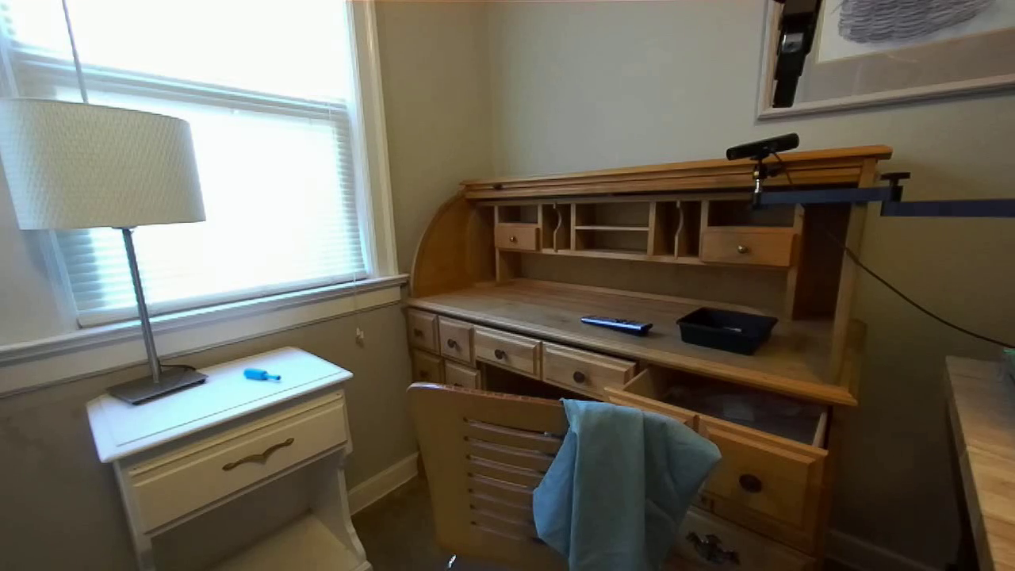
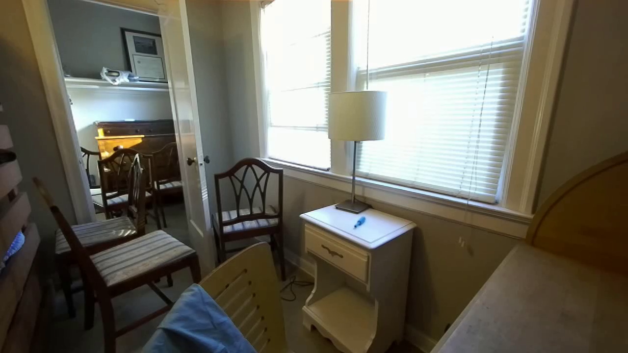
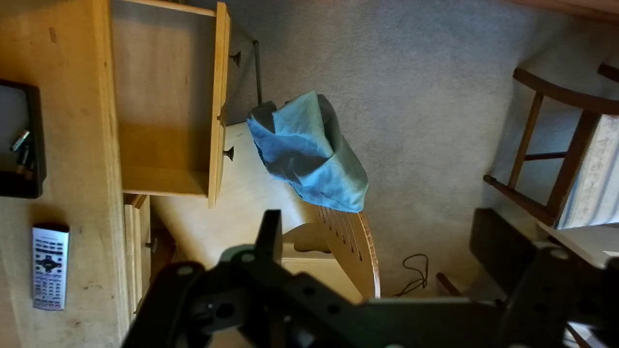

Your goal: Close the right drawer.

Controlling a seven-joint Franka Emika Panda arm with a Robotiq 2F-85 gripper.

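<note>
In an exterior view, the right drawer [image 1: 761, 468] stands pulled out beneath the right end of the table [image 1: 547, 308], which carries a black tray [image 1: 718, 337] and a remote [image 1: 617, 325]; a chair [image 1: 444, 460] draped with a blue cloth [image 1: 626, 476] hides part of the drawer's front. In an exterior view, the cloth-draped chair shows near striped-seat chairs [image 2: 142, 257] and a white nightstand [image 2: 392, 284]. In the wrist view, the dark fingers [image 3: 269, 237] stand wide apart, and the drawer juts past the table's edge, its wooden bottom in sight; the cloth hangs just beside its front.
</note>
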